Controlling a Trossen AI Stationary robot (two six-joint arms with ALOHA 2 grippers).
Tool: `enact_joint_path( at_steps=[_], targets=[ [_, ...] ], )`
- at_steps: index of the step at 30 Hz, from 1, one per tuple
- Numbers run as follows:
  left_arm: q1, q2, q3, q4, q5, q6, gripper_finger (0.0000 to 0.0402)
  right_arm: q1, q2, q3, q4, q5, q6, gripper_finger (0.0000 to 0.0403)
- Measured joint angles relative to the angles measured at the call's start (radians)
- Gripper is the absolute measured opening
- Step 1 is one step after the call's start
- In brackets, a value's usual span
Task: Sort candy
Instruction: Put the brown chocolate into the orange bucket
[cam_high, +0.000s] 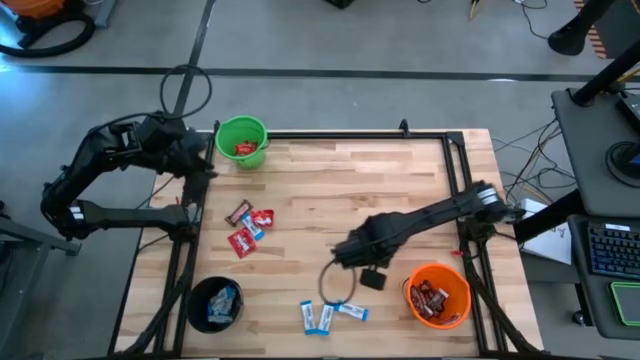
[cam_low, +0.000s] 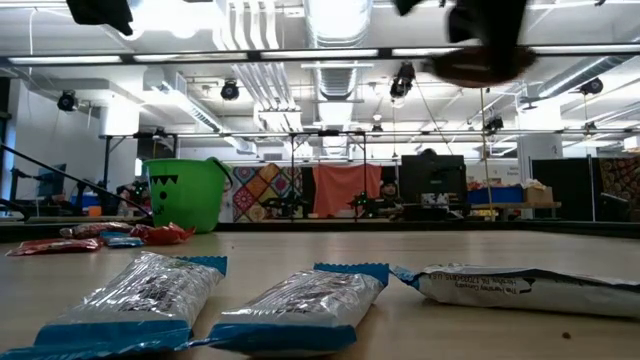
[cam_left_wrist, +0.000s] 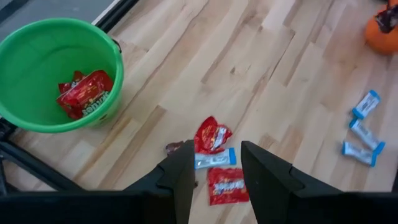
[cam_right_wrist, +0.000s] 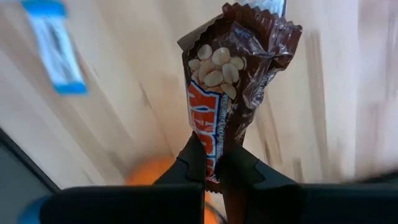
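Note:
My right gripper hangs over the table's near middle, pointing down, shut on a dark brown candy bar. It shows high above the table in the low view. My left gripper stands open at the far left beside the green bucket. It is high over a cluster of red packets, a blue-and-white packet and a brown bar lying flat on the wood. Three blue-and-white packets lie near the front edge. Red packets lie in the green bucket. My right gripper pinches one end of the brown bar's wrapper between its two fingers. The fingers point down. The rest of the bar sticks out past the fingertips, lifted clear of the table.
An orange bucket with brown bars stands at the near right, close to my right gripper. A black bucket with blue-and-white packets stands at the near left. A black frame borders the wooden table top.

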Motion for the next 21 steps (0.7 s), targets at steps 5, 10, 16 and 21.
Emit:
enact_joint_path(
  at_steps=[5,10,16,21],
  targets=[
    [0.000,0.003,0.000,0.045,0.000,-0.078,0.0113,0.058,-0.157,-0.203,0.027,-0.044,0.104,0.0012],
    [0.000,0.016,0.000,0.095,-0.001,-0.152,0.0113,0.162,-0.306,-0.360,0.097,-0.097,0.248,0.0012],
    [0.000,0.048,0.000,0.139,-0.001,-0.206,0.0113,0.305,-0.436,-0.502,0.125,-0.129,0.481,0.0012],
    [0.000,0.088,0.000,0.175,-0.001,-0.237,0.0113,0.421,-0.485,-0.580,0.281,-0.180,0.641,0.0013]
  ],
)
